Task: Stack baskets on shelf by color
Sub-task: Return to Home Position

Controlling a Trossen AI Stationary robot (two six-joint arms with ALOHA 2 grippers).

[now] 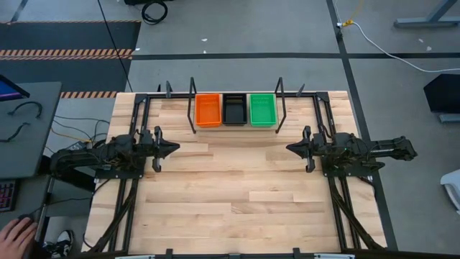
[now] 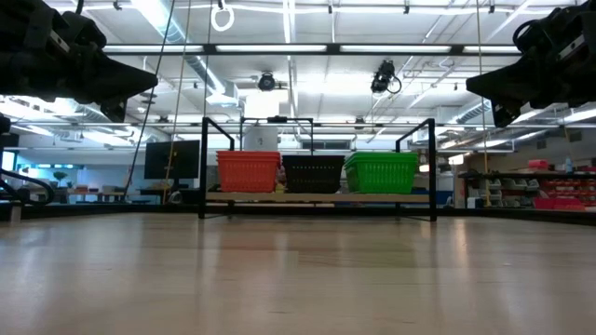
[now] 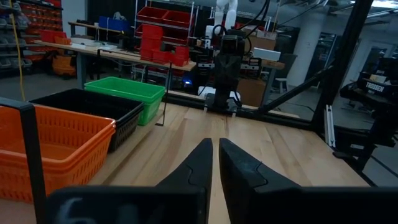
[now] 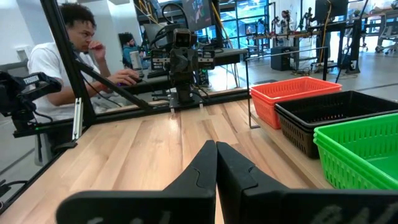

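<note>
Left wrist view and right wrist view: both grippers closed and empty, facing each other across the table.

The left gripper [image 3: 215, 142] and right gripper [image 4: 216, 144] have their fingers pressed together, raised over the bare tabletop [image 1: 230, 194], well apart from the shelf [image 1: 233, 129]. In the high view the shelf lies lengthwise along the far edge. It carries orange baskets [image 1: 208, 110], black baskets [image 1: 234, 109] and green baskets [image 1: 262, 110], left to right, each with its long axis running front to back. The wrist views show the doubled rims of nested baskets. The right wrist view shows a seated person [image 4: 56, 68].

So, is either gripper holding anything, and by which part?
Nothing is held. Left gripper and right gripper are shut, empty, clear of the baskets on the shelf.
</note>
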